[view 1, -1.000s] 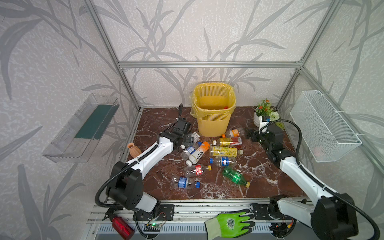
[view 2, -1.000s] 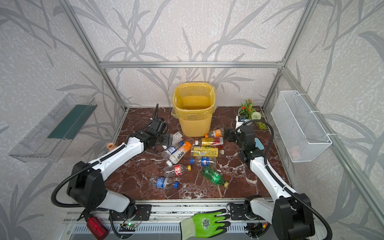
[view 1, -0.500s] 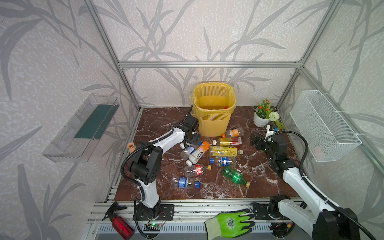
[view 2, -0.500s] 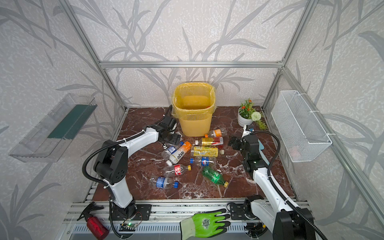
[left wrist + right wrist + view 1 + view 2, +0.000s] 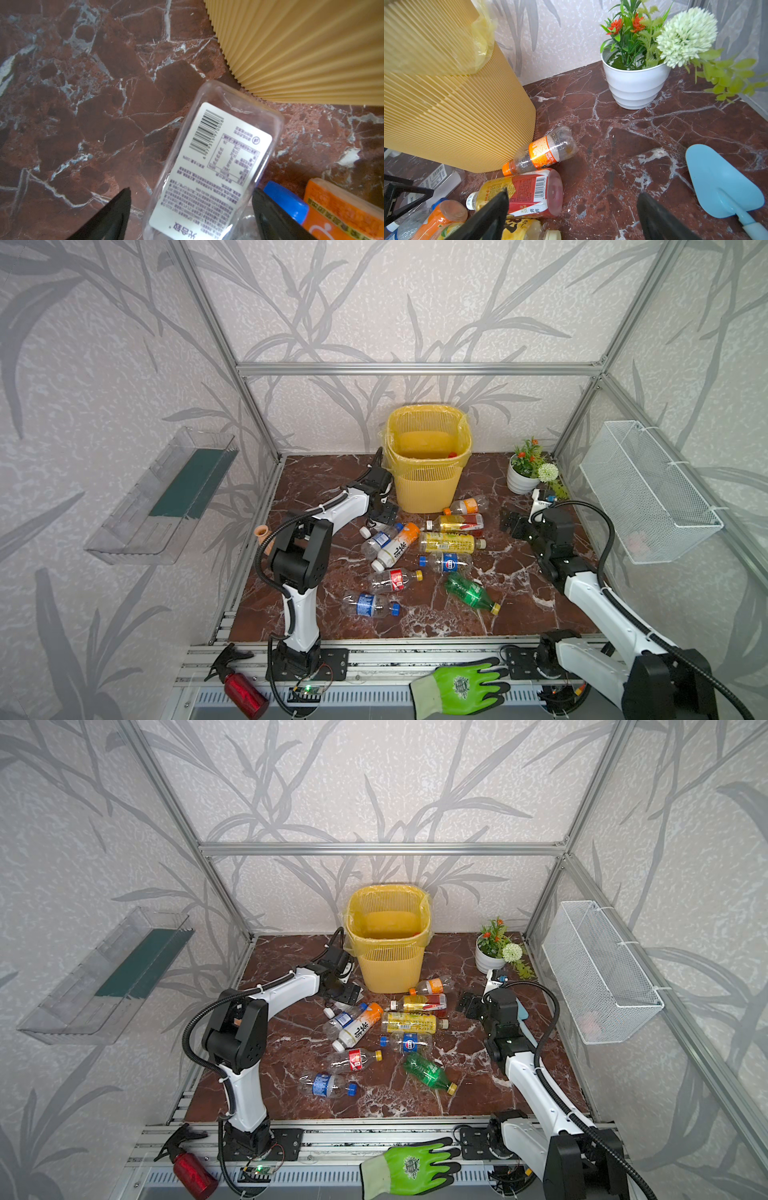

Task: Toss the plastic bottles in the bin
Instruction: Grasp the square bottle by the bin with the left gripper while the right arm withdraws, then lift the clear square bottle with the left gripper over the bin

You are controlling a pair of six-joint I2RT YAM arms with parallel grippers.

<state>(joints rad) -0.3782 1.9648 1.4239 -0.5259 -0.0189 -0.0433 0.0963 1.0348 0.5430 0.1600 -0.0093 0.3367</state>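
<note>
Several plastic bottles (image 5: 449, 542) (image 5: 409, 1022) lie scattered on the marble floor in front of the yellow bin (image 5: 428, 489) (image 5: 388, 973). My left gripper (image 5: 384, 514) (image 5: 345, 994) is low at the bin's left foot. It is open and straddles a flat clear bottle with a white label (image 5: 216, 162). In the left wrist view the left gripper (image 5: 191, 190) has one finger clearly apart from that bottle and the other close to its edge. My right gripper (image 5: 513, 524) (image 5: 573, 192) stands open and empty, right of a red-and-yellow bottle (image 5: 527, 191).
A white potted plant (image 5: 525, 472) and a blue trowel (image 5: 724, 187) sit at the back right. A terracotta vase (image 5: 262, 533) stands at the left edge. On the side walls hang a wire basket (image 5: 648, 489) and a clear tray (image 5: 166, 493). On the front rail lie a green glove (image 5: 457, 686) and a red canister (image 5: 245, 691).
My left arm has raised its elbow and carried its gripper right, to the bin's foot over the clear bottle. The right gripper has drawn back from the plant toward the front.
</note>
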